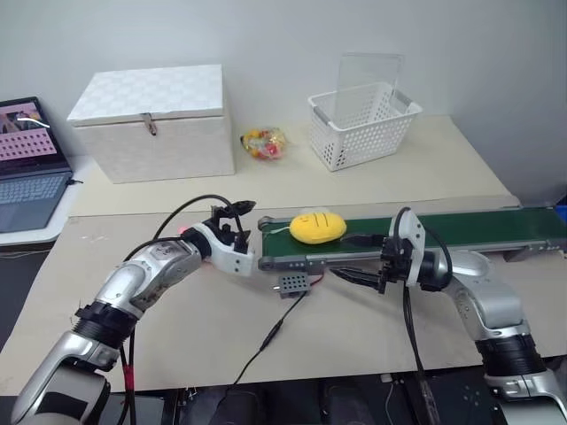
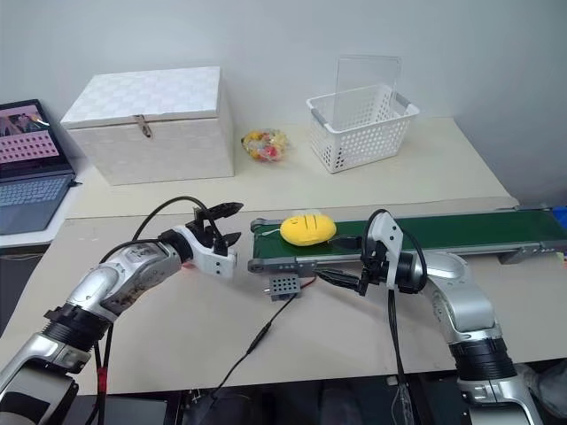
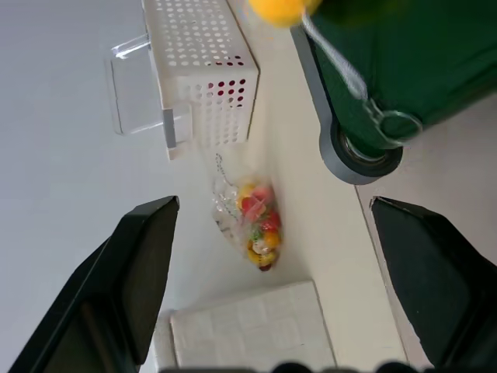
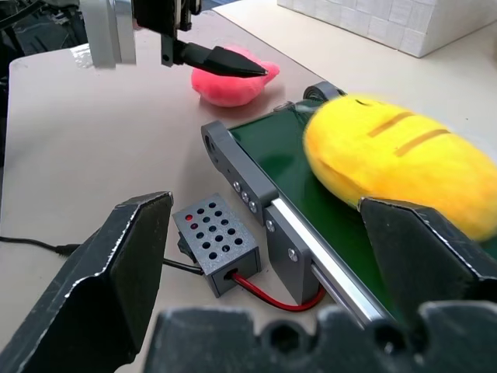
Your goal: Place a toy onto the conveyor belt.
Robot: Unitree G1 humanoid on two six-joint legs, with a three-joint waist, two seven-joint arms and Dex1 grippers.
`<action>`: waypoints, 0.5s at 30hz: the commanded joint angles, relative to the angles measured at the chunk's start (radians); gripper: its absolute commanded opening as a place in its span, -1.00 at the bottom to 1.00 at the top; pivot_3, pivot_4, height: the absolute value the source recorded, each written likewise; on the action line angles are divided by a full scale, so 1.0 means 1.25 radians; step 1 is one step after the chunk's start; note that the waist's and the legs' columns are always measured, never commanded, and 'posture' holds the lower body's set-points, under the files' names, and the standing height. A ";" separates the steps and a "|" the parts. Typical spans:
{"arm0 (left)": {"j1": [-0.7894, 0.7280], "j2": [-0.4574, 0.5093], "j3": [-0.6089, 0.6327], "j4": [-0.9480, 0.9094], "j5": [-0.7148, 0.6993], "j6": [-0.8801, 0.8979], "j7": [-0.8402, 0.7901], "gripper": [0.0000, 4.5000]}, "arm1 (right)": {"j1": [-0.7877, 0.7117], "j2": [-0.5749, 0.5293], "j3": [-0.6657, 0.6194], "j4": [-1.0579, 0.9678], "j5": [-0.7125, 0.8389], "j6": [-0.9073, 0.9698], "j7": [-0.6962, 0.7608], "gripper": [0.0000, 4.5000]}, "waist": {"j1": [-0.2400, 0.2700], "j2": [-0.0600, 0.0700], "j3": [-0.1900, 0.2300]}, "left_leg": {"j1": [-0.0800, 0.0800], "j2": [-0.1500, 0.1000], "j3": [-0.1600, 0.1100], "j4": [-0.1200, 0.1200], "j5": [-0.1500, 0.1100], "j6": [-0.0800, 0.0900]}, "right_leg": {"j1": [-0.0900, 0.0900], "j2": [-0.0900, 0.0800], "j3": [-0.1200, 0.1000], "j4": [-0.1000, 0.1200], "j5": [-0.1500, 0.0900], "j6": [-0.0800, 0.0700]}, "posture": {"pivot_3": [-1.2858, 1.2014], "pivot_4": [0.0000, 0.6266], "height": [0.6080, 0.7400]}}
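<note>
The yellow toy [image 1: 317, 227] lies on the left end of the dark-green conveyor belt [image 1: 469, 227], free of both grippers. In the right wrist view the toy [image 4: 404, 167] rests on the belt [image 4: 307, 175] just past the roller. My left gripper [image 1: 240, 221] hovers open beside the belt's left end, a short gap from the toy, with nothing between its fingers. My right gripper [image 1: 356, 258] stands open at the belt's near side, below and right of the toy, also empty.
A grey control box [image 1: 293, 284] on a black cable lies in front of the belt. A pink plush [image 4: 229, 81] sits behind my left gripper. At the back stand a white lidded box [image 1: 152, 120], a sweets bag [image 1: 265, 142] and a white basket [image 1: 361, 123]. A laptop [image 1: 28, 168] sits far left.
</note>
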 commanded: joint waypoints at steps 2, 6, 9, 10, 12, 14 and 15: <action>0.092 -0.018 0.184 -0.225 -0.617 0.398 -0.355 0.86 | 0.010 -0.018 -0.030 -0.033 0.013 -0.001 0.001 1.00 | -0.007 0.000 0.000 | 0.000 0.000 0.000 0.000 0.000 0.001 | 0.000 0.000 0.000 0.001 0.000 0.000 | 0.03 -0.52 0.82; 0.151 0.002 0.325 -0.317 -0.963 0.669 -0.451 0.86 | 0.023 -0.031 -0.042 -0.048 0.022 0.004 -0.001 1.00 | -0.016 0.000 0.000 | -0.001 0.000 0.000 0.001 -0.001 0.001 | -0.001 0.000 0.000 0.001 0.000 0.000 | 0.03 -0.52 0.82; 0.174 0.008 0.371 -0.344 -1.056 0.737 -0.470 0.86 | 0.032 -0.039 -0.047 -0.057 0.025 0.008 -0.001 1.00 | -0.016 0.000 0.000 | 0.001 0.001 0.000 0.001 -0.001 0.002 | 0.000 0.001 0.000 0.001 0.000 0.000 | 0.03 -0.52 0.82; 0.179 0.009 0.377 -0.352 -1.067 0.748 -0.468 0.86 | 0.033 -0.042 -0.048 -0.059 0.026 0.008 -0.001 1.00 | -0.016 0.000 0.000 | 0.001 0.001 0.000 0.001 -0.001 0.002 | 0.001 0.001 0.000 0.001 0.000 0.000 | 0.03 -0.52 0.82; 0.185 0.013 0.366 -0.351 -1.046 0.745 -0.464 0.86 | 0.035 -0.047 -0.054 -0.063 0.028 0.013 -0.002 1.00 | -0.016 0.000 0.000 | 0.002 0.001 0.000 0.001 0.000 0.001 | 0.001 0.001 0.000 0.001 0.000 0.000 | 0.03 -0.52 0.82; 0.186 0.008 0.357 -0.349 -1.038 0.745 -0.460 0.86 | 0.037 -0.051 -0.057 -0.065 0.028 0.016 -0.002 1.00 | -0.015 0.000 0.000 | 0.001 0.000 0.000 0.001 0.000 0.000 | 0.001 0.001 0.000 0.001 0.000 0.000 | 0.03 -0.52 0.82; 0.186 0.006 0.356 -0.350 -1.041 0.748 -0.459 0.86 | 0.037 -0.053 -0.057 -0.065 0.027 0.017 -0.002 1.00 | -0.015 0.000 0.000 | 0.001 0.001 0.000 0.001 0.000 0.000 | 0.001 0.001 0.000 0.000 0.000 0.000 | 0.03 -0.52 0.82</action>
